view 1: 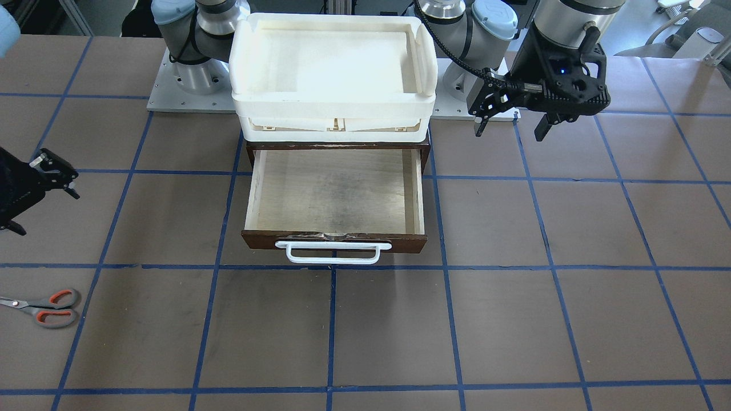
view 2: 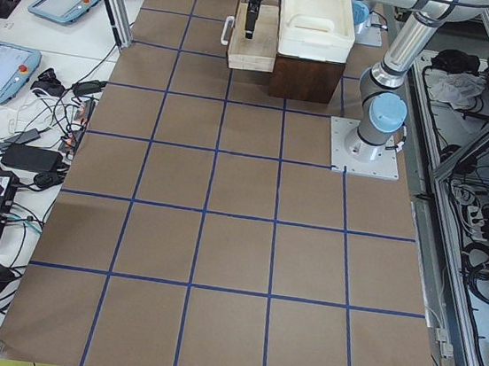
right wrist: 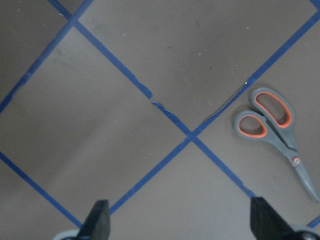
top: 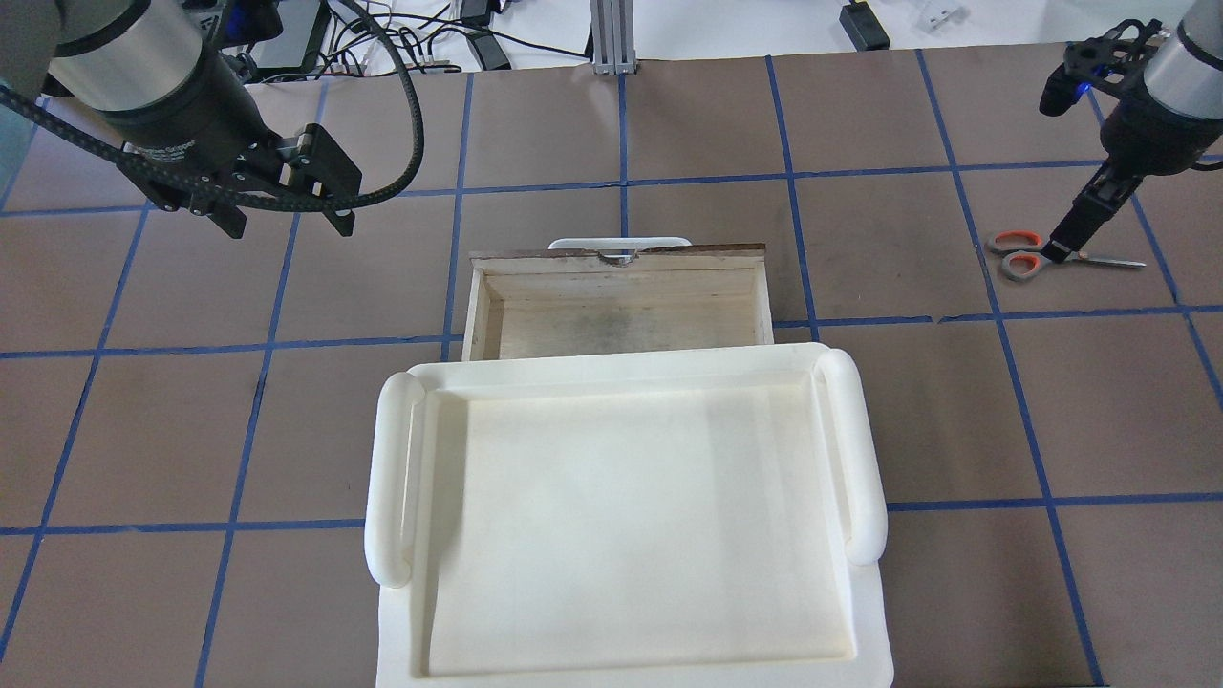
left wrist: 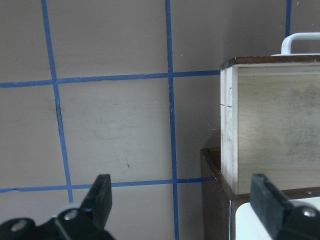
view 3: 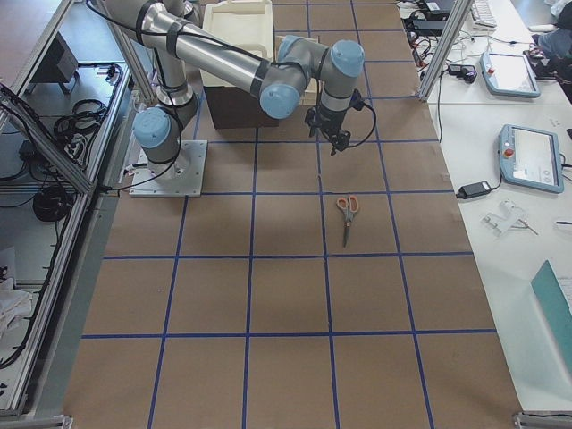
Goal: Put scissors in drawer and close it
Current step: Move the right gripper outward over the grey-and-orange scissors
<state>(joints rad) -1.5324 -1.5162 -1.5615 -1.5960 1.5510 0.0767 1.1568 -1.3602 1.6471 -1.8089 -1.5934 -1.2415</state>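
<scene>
Right wrist-mounted view: right tool [right wrist: 180,222] held apart, empty, over counter [right wrist: 125,75]; scissors [right wrist: 287,149] flat, off to its right, ungrasped. Left tool [left wrist: 182,200] apart, beside open drawer [left wrist: 270,125], likely staged for closing.

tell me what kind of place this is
Probably a robotics lab: two robot arms bolted to a table gridded with blue tape, with control tablets and cables on a side bench.

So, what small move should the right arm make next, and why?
Probably shift the right gripper sideways until it is over the scissors. They lie flat on the table, ungrasped, off to one side of its open jaws in the wrist view, and the drawer is already open and empty.
</scene>
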